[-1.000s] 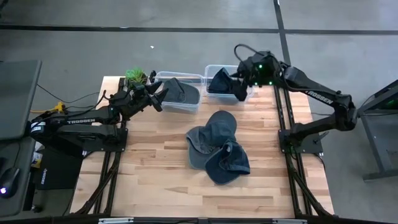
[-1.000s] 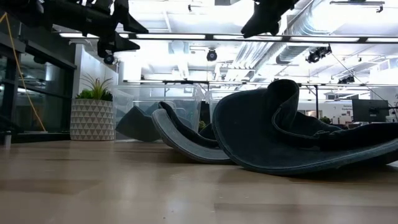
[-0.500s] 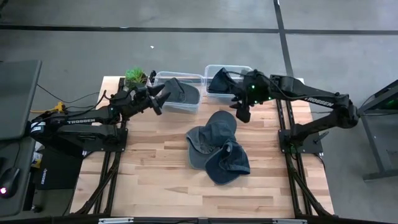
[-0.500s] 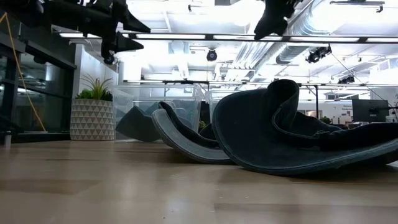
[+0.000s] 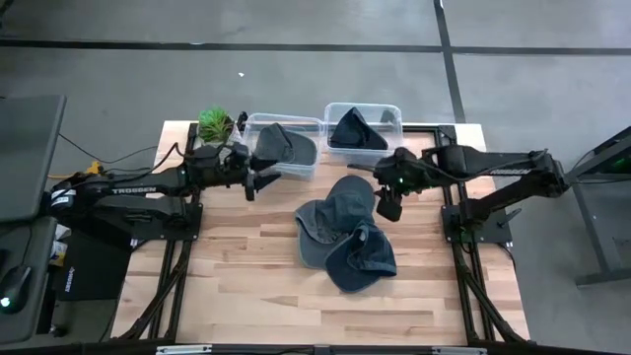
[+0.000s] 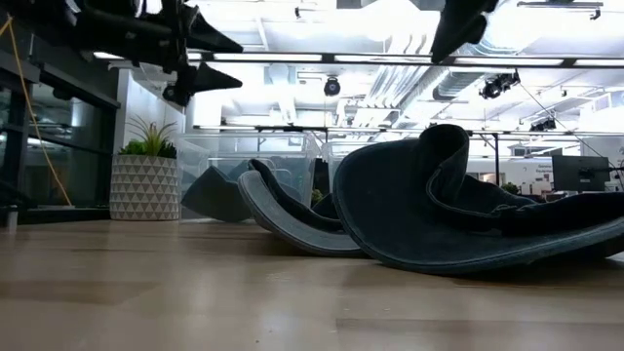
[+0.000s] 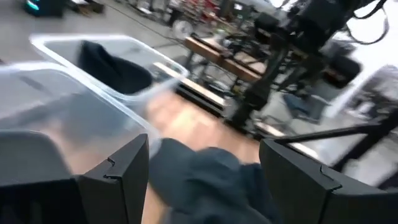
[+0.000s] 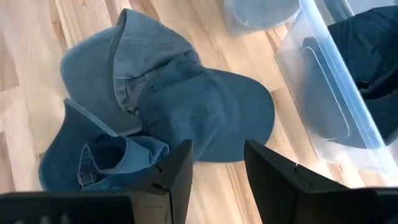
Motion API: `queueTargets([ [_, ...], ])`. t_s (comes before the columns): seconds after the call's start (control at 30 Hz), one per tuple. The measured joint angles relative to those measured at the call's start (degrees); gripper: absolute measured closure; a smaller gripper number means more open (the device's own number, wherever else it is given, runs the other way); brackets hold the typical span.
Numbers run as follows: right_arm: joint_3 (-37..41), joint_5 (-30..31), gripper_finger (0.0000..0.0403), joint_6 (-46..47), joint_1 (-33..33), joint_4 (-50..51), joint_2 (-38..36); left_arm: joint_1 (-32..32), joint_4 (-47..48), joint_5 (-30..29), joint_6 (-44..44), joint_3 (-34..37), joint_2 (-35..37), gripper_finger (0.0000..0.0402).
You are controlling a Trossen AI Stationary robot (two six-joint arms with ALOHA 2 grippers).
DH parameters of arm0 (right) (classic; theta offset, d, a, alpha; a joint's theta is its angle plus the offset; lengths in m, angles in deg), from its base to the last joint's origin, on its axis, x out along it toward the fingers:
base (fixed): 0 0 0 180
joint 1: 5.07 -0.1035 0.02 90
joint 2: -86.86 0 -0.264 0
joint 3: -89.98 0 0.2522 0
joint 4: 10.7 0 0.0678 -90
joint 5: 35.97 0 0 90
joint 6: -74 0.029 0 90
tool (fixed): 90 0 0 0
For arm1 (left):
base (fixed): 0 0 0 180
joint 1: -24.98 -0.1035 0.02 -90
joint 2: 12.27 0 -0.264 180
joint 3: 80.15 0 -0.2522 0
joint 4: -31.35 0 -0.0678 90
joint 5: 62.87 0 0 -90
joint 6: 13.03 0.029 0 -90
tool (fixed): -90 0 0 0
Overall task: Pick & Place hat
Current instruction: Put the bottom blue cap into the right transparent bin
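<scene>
my right gripper [image 5: 387, 202] hangs above the table [image 5: 246, 286], fingers spread and holding nothing, just beside the far edge of the pile of hats [image 5: 343, 235]; in my right wrist view the two dark fingers [image 8: 174, 171] stand apart over the wood, with the three denim hats [image 8: 168, 118] overlapping below them; the right bin [image 5: 363, 126], clear plastic at the table's far edge, holds one dark hat [image 5: 350, 128]; my left gripper [image 5: 264, 170] is likewise released, jaws parted and empty, poised at the near wall of the left bin [image 5: 281, 146], which holds another hat [image 5: 284, 144]; a potted plant [image 5: 215, 122] stands at the far left corner, beside that bin; in the low view the pile of hats [image 6: 439, 210] lies on the wood with both bins behind it.
</scene>
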Motion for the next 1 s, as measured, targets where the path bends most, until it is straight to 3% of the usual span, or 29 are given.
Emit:
queueTargets([
  [0.1,5.28,0.21,0.0263,3.26,-2.39,-3.56,-1.27,1.92,-1.12,2.97,-1.97,-0.17,-3.34,0.0154],
  [0.27,19.11,-0.4,0.0263,13.07,-6.53,-17.8,-5.19,8.12,-0.35,3.03,-2.15,-3.07,-9.25,0.0154],
  [0.5,31.78,3.86,0.0263,26.13,-14.65,-32.38,-11.11,16.88,0.53,-0.99,-3.48,-12.58,-21.37,0.0154],
  [0.77,38.86,8.52,0.0263,36.48,-24.08,-33.45,-13.95,20.56,16.05,-1.77,-4.14,-28.61,-36.78,0.0154],
  [1.0,42.34,9.57,0.0263,43.39,-31.16,-33.13,-13.96,20.6,25.54,2.94,-6.68,-42.77,-47.32,0.0154],
])
